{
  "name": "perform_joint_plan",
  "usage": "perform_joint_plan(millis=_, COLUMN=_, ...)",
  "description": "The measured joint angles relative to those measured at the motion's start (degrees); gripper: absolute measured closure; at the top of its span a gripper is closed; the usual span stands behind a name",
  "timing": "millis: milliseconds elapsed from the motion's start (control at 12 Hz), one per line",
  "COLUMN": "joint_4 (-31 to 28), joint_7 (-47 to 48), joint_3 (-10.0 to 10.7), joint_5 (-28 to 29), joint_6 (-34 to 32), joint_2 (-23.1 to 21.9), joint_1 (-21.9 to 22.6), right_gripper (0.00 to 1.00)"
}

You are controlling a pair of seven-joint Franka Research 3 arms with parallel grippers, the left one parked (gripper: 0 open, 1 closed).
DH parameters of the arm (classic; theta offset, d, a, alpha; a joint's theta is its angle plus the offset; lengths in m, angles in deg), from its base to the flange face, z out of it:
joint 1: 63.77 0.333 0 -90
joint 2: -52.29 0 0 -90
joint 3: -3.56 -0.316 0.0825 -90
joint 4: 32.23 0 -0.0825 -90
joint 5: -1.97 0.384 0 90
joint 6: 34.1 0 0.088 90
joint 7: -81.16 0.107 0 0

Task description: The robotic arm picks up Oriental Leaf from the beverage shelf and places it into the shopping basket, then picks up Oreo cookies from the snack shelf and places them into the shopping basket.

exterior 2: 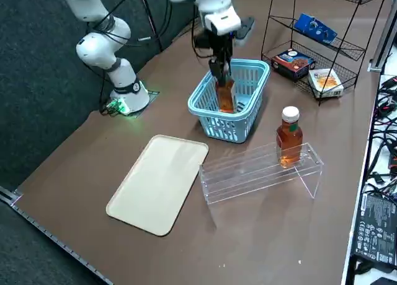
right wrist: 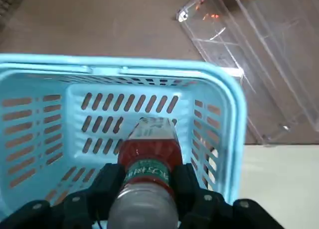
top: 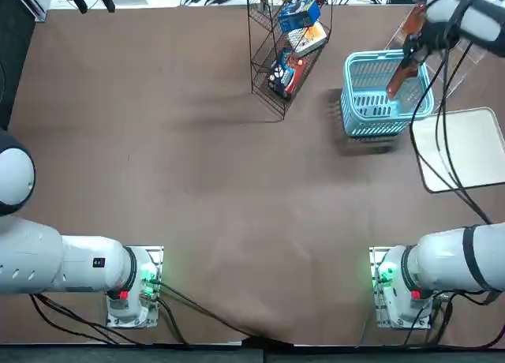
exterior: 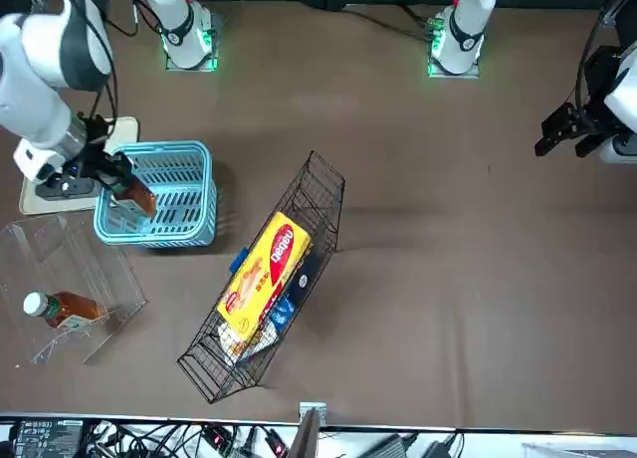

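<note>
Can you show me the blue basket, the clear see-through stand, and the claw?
Basket [exterior 2: 205, 103]: right side view, on its rim.
Clear stand [exterior 2: 248, 171]: right side view, on its sloping top.
Claw [right wrist: 153, 181]: wrist view, between its fingertips.

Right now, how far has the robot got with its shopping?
The tea is partway there: the right gripper has its fingers closed on one tea bottle, held over the shopping basket and not yet released. A second tea bottle stands on the clear acrylic stand. The Oreo part looks undone: the blue snack pack is still on the black wire rack.
</note>
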Motion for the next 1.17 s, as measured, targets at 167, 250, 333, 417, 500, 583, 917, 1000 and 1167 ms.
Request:
perform_joint_plan(millis=167, joint_4=-4.4, joint_7=0.3, joint_3=0.0, joint_5=0.0, joint_6=5.1, joint_2=0.5, joint_1=0.0, right_gripper=0.43)
perform_joint_plan(millis=250, joint_4=-5.6, joint_7=0.5, joint_3=0.0, joint_5=0.0, joint_6=6.3, joint_2=1.2, joint_1=0.0, right_gripper=0.43)
perform_joint_plan(millis=333, joint_4=-6.2, joint_7=0.6, joint_3=0.0, joint_5=0.0, joint_6=7.5, joint_2=2.0, joint_1=0.0, right_gripper=0.43)
perform_joint_plan(millis=417, joint_4=-6.3, joint_7=0.6, joint_3=0.0, joint_5=0.0, joint_6=8.4, joint_2=3.0, joint_1=0.0, right_gripper=0.43)
perform_joint_plan(millis=500, joint_4=-6.3, joint_7=0.6, joint_3=0.0, joint_5=0.0, joint_6=9.1, joint_2=4.0, joint_1=0.0, right_gripper=0.43)
perform_joint_plan(millis=583, joint_4=-6.3, joint_7=0.7, joint_3=0.0, joint_5=0.0, joint_6=9.8, joint_2=4.9, joint_1=0.0, right_gripper=0.43)
perform_joint_plan(millis=917, joint_4=-6.1, joint_7=0.8, joint_3=0.0, joint_5=0.0, joint_6=10.8, joint_2=6.3, joint_1=0.0, right_gripper=0.43)
perform_joint_plan(millis=1000, joint_4=-6.0, joint_7=1.0, joint_3=0.0, joint_5=0.0, joint_6=10.8, joint_2=6.3, joint_1=0.0, right_gripper=0.42)
perform_joint_plan(millis=1167, joint_4=-5.8, joint_7=1.8, joint_3=0.0, joint_5=0.0, joint_6=10.8, joint_2=6.3, joint_1=0.0, right_gripper=0.26)
